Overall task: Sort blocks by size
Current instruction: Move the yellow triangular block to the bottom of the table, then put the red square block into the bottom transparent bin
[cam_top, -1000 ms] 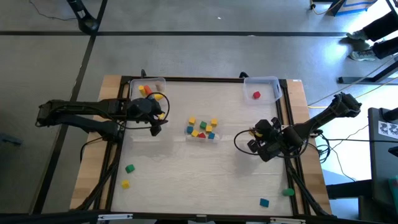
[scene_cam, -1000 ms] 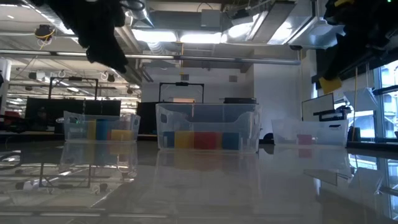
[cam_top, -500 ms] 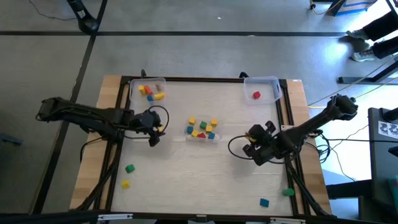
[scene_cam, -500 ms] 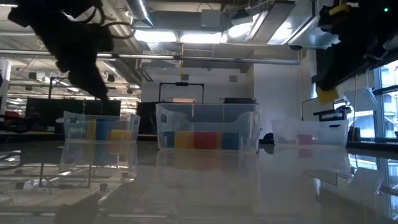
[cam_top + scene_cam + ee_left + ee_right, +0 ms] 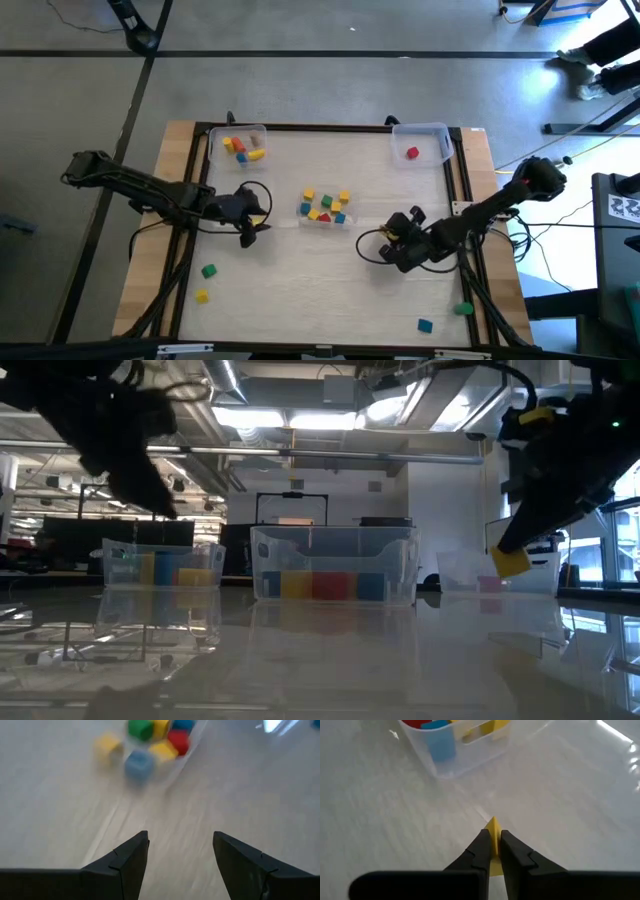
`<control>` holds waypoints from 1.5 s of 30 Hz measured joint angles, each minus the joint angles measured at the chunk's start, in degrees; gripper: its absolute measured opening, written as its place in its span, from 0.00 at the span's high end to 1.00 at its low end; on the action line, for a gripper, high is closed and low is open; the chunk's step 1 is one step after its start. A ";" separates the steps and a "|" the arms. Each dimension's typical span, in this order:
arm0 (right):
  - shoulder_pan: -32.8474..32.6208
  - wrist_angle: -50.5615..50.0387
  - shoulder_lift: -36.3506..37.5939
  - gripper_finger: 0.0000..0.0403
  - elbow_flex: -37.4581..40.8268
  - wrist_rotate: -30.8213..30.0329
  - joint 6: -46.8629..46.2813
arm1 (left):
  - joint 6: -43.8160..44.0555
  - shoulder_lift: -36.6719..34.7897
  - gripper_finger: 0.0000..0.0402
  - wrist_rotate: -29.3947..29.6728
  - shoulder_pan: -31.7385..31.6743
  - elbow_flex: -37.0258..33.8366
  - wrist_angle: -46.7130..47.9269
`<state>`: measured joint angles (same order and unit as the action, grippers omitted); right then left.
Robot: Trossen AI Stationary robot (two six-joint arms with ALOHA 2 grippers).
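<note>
The right end effector (image 5: 491, 851) hides most of its yellow block (image 5: 493, 827); block sizes are too small to compare.

On your high view, the table (image 5: 300, 290) fills the middle of the frame. One bin (image 5: 237, 146) sits at its upper left corner, another bin (image 5: 425, 141) at its upper right, each with blocks inside. A cluster of blocks (image 5: 324, 205) lies at centre. The left gripper (image 5: 250, 232) is left of that cluster, the right gripper (image 5: 385, 251) lower right of it. Stray blocks lie lower left and lower right.

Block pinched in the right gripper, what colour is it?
Yellow block; clearest in the right wrist view, between the right gripper fingers.
</note>
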<state>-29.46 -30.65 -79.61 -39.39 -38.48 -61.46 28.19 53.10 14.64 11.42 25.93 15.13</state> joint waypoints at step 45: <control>57.80 -16.86 11.93 0.58 -12.86 14.10 27.50 | -4.60 8.46 0.48 1.22 -0.11 0.00 -11.54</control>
<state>28.34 -47.51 -67.68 -52.25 -24.38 -33.95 23.59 61.56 15.86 11.31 25.93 3.59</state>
